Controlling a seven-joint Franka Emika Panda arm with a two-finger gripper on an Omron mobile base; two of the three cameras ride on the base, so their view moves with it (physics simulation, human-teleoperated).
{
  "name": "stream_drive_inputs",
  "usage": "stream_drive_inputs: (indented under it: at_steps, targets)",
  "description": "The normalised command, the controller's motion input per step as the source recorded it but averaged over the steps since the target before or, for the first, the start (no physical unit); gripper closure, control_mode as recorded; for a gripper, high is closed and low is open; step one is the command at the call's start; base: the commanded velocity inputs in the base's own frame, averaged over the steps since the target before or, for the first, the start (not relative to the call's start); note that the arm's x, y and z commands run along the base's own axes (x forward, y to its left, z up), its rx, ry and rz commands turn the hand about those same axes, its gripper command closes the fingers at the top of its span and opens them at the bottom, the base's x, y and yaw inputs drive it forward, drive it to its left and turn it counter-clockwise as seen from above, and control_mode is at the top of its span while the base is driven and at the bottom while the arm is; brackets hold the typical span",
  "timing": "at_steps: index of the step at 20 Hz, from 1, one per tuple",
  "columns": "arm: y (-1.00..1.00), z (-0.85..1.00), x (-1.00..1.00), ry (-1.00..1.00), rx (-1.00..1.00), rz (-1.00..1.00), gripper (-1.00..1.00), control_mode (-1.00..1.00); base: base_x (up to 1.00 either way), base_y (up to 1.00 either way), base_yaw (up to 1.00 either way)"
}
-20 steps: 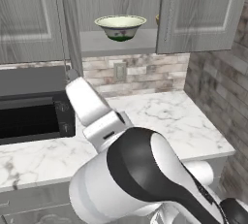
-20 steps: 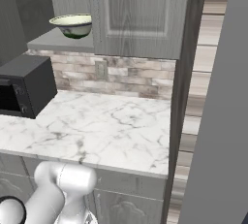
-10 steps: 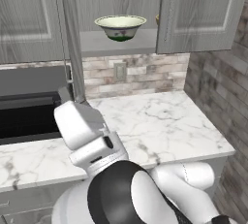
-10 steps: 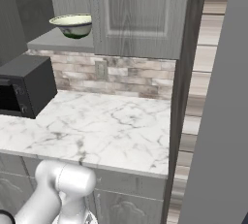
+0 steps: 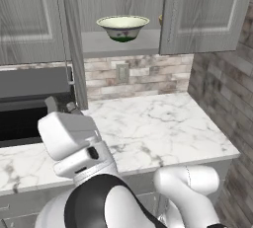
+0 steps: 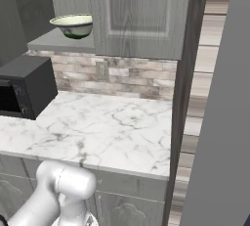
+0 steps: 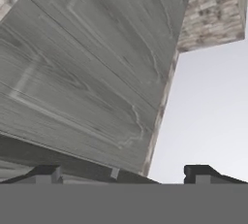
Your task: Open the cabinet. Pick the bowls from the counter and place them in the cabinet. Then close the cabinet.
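The two-finger gripper (image 7: pixel 123 173) is standing wide open, empty; it is low beside the open grey wood-grain cabinet door (image 5: pixel 73 49) past 1 cream patterned bowl (image 5: pixel 123 27).

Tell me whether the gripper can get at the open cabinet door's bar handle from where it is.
Probably yes. The gripper is open and empty, low beside the open cabinet door; the bar handle runs up that door's edge, and nothing is in the way.
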Motion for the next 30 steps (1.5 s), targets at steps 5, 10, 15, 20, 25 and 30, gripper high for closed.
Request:
stream_drive_inputs:
  at_steps: [5,10,15,20,25,30]
  targets:
    - [0.42,-0.44,0.10,0.14,0.30,0.00,-1.00,-1.00,0.00,0.00,0.00]
    - [0.21,-0.75,0.58,0.28,0.39,0.00,-1.00,-1.00,0.00,0.00,0.00]
    - [0.74,-0.75,0.35,0.29,0.35,-0.02,-1.00,-1.00,0.00,0.00,0.00]
    - [0.88,-0.69,0.01,0.23,0.40,0.00,-1.00,-1.00,0.00,0.00,0.00]
    - [0.81,-0.48,0.09,0.20,0.35,0.00,-1.00,-1.00,0.00,0.00,0.00]
    - [0.83,-0.43,0.29,0.23,0.31,0.00,-1.00,-1.00,0.00,0.00,0.00]
